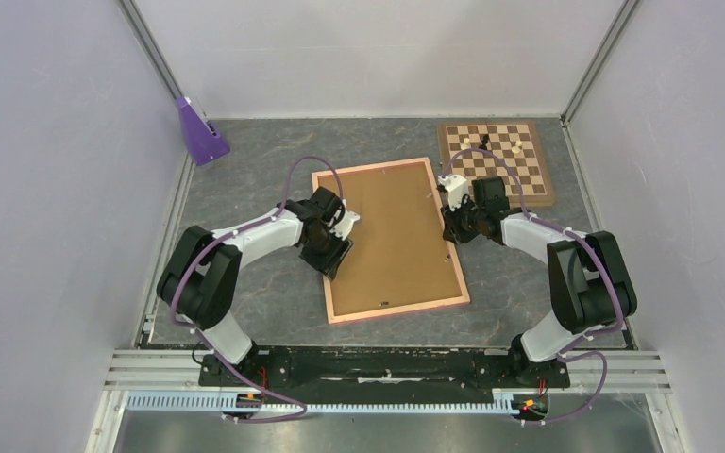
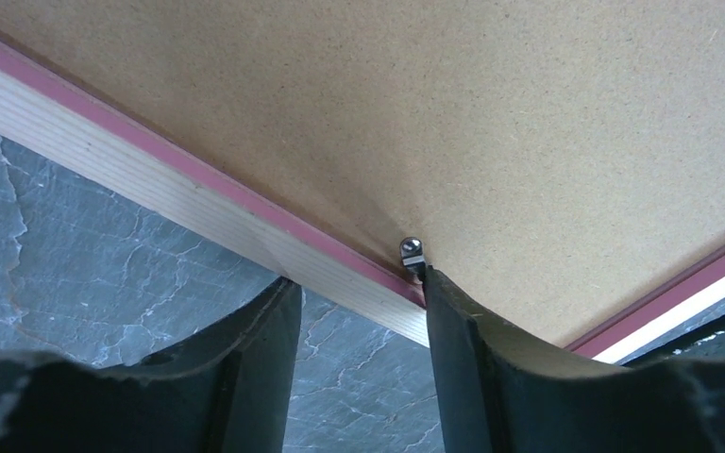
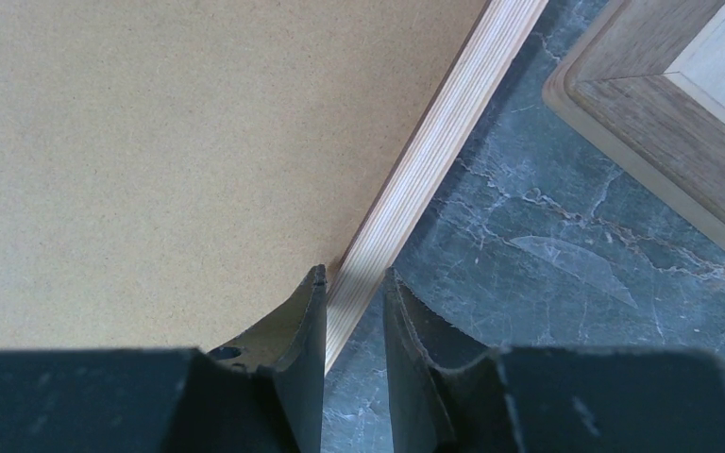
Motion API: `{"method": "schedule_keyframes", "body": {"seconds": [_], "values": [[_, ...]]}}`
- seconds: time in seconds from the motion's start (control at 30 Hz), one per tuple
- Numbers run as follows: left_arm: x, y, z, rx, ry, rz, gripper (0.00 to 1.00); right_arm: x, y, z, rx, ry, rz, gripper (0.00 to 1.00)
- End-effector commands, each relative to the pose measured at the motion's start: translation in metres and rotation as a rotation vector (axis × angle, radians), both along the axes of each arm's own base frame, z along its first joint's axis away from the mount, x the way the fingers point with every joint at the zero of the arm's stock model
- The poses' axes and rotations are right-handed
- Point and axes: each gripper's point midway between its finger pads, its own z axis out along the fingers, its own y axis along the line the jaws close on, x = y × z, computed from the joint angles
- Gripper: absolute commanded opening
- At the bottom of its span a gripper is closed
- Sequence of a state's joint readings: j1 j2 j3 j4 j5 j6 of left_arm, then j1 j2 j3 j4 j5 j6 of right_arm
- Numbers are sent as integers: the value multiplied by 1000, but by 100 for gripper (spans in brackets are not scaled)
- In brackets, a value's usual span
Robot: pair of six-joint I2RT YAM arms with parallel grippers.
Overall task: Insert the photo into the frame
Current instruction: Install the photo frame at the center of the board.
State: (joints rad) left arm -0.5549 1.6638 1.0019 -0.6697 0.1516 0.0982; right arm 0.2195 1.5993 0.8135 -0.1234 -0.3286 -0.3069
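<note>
The frame [image 1: 392,312] lies face down in the middle of the table, its pale wood rim [image 2: 151,179] around a plain brown backing board [image 1: 392,236]. The photo is hidden. My left gripper [image 2: 357,281] stands open over the frame's left rim. One fingertip is outside the rim and the other touches a small metal clip [image 2: 413,250] on the board. My right gripper [image 3: 354,274] holds the right rim [image 3: 444,132], one finger over the board and one over the table. Nothing else is held.
A brown-and-cream chessboard [image 1: 497,160] with a few pieces sits at the back right, close to the frame's right side [image 3: 661,113]. A purple wedge-shaped object [image 1: 198,132] stands at the back left. Walls close the table on three sides.
</note>
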Motion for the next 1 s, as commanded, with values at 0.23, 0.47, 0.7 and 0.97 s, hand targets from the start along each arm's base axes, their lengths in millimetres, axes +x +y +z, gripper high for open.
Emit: {"method": "schedule_keyframes", "body": {"seconds": [0.23,0.47,0.7,0.97], "values": [[10,-16,4,-36,-6,-34,67,18,-6,5,-57,-74,23,13],[16,-15,6,-92,27,39,68,16,-6,2,-57,-66,25,13],[23,-11,7,-185,93,123,73,13,-5,0,-47,-60,23,13],[24,-11,7,-195,82,123,77,13,-5,-1,-48,-57,22,13]]}}
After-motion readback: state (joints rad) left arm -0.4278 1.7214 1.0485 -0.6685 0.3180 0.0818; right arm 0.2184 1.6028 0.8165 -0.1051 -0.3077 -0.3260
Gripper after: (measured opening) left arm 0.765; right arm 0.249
